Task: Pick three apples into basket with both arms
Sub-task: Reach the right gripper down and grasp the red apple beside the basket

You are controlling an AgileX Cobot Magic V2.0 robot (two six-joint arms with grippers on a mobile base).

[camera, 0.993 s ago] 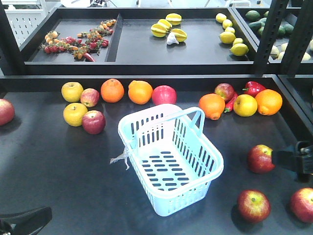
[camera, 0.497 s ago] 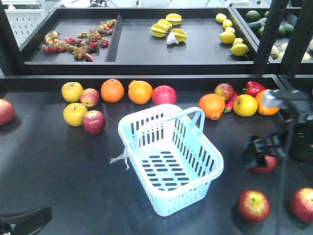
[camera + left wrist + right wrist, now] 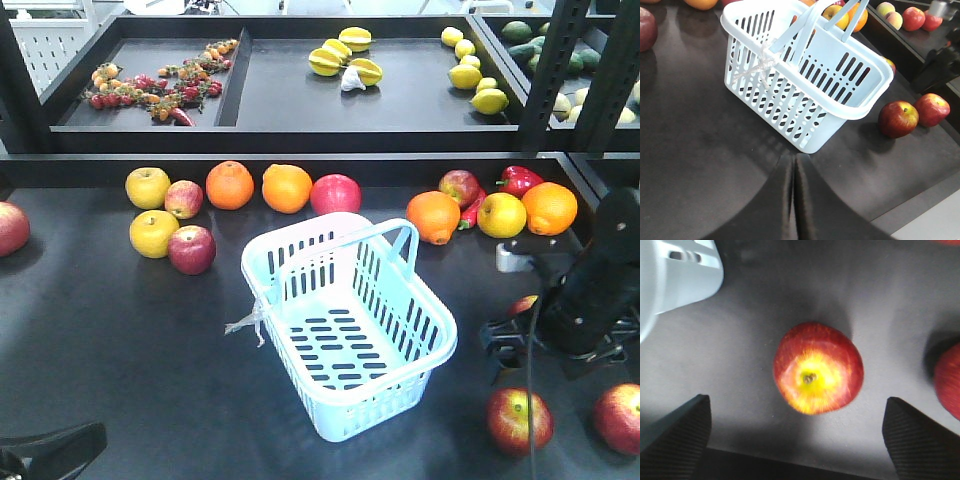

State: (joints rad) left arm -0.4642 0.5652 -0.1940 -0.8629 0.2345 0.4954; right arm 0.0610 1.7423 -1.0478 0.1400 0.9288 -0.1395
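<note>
The pale blue basket stands empty mid-table; its wall shows close in the left wrist view and a corner in the right wrist view. Two dark red apples lie right of it. A third apple peeks out behind my right arm. My right gripper hangs over the left one of the first two, open, with the apple lying free just ahead of the wide-apart fingers. My left gripper is shut and empty, well left of the basket's near corner.
Yellow apples, oranges, a red pepper and more red apples line the back of the table. A raised shelf with trays of fruit stands behind, with black posts at the right. The table's front edge is near.
My right arm has come in from the right edge over the apple beside the basket and now covers most of it. The left gripper, basket and other fruit have not moved.
</note>
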